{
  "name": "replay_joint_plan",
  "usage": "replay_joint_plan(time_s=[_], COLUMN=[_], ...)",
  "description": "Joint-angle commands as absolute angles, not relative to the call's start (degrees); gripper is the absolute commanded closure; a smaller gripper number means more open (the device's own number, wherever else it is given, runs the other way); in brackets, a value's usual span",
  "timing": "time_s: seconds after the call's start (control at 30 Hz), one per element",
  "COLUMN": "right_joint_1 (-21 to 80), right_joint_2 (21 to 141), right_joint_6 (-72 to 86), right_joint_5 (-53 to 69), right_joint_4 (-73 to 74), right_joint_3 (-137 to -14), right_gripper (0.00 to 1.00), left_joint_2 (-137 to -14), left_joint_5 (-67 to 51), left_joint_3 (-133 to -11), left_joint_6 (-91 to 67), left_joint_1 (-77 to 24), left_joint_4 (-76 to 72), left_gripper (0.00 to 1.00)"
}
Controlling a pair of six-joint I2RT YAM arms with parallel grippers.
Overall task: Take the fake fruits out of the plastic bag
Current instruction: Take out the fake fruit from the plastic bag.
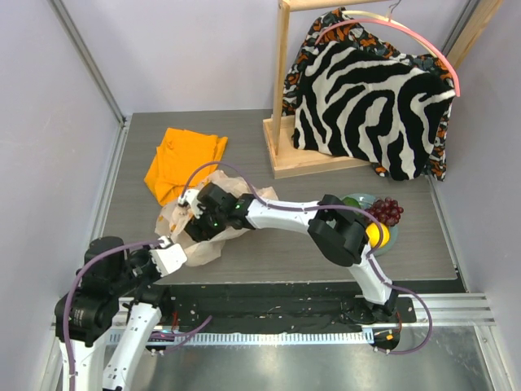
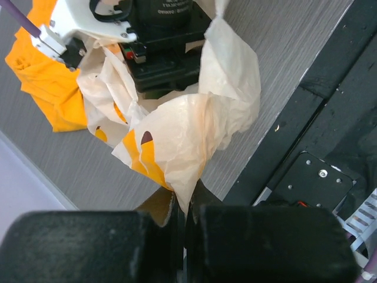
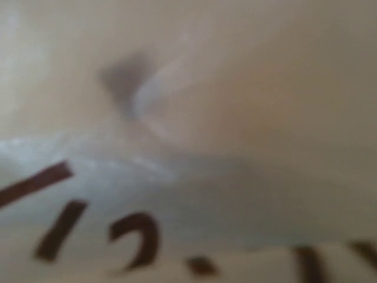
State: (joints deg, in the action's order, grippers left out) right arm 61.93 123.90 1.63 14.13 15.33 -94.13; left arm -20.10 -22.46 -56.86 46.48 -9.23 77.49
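With our left tool [image 2: 187, 207] pinched shut on the crinkly beige-white plastic bag [image 2: 200, 118] near the tabletop's [image 1: 269, 252] left edge, we should hold it taut while our right tool [image 1: 198, 213], buried inside so we cannot tell its opening, probes gently.

Bag, right wrist view: dark brown strokes [image 3: 135, 236] printed on the bag [image 3: 194, 177], seen very close and blurred. They look like slanted bars, a hooked curve and dots. No letter or number can be read.
Bag, left wrist view: orange patches [image 2: 141, 162] and one small dark mark on the plastic. No characters can be made out.
Black housing [image 2: 165, 41], left wrist view: faint pale marks at the top edge, cropped and not legible.
Top view: no text large enough to read.
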Motion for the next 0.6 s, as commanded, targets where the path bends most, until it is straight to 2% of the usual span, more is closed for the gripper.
replay_joint_plan(time_s=[0.0,0.13,0.2,0.27,0.37,0.57], right_joint_1=[64.4,65.2,65.4,64.9,63.4,55.9], right_joint_2=[122.5,123.7,124.2,123.8,121.8,115.7], right_joint_6=[0.4,-3.2,-4.8,-3.7,-3.3,-6.0], right_joint_5=[13.9,13.1,9.8,7.4,4.5,0.3], right_joint_4=[14.9,15.4,15.5,13.7,12.3,10.2], right_joint_3=[-92.3,-92.4,-93.1,-93.3,-94.6,-94.4], right_gripper=[0.19,0.16,0.24,0.37,0.51,0.64], left_joint_2=[-20.7,-21.6,-22.2,-22.2,-22.1,-21.8], left_joint_5=[-21.9,-21.4,-21.2,-21.1,-20.8,-20.9], left_joint_3=[-57.8,-58.1,-58.3,-58.4,-58.4,-56.6], left_joint_6=[42.1,39.6,38.9,38.1,37.8,37.3], left_joint_1=[-8.9,-8.9,-8.9,-8.9,-8.9,-8.9], left_joint_4=[76.5,74.5,73.9,73.5,73.0,69.3], left_gripper=[1.00,1.00,1.00,1.00,1.00,1.00])
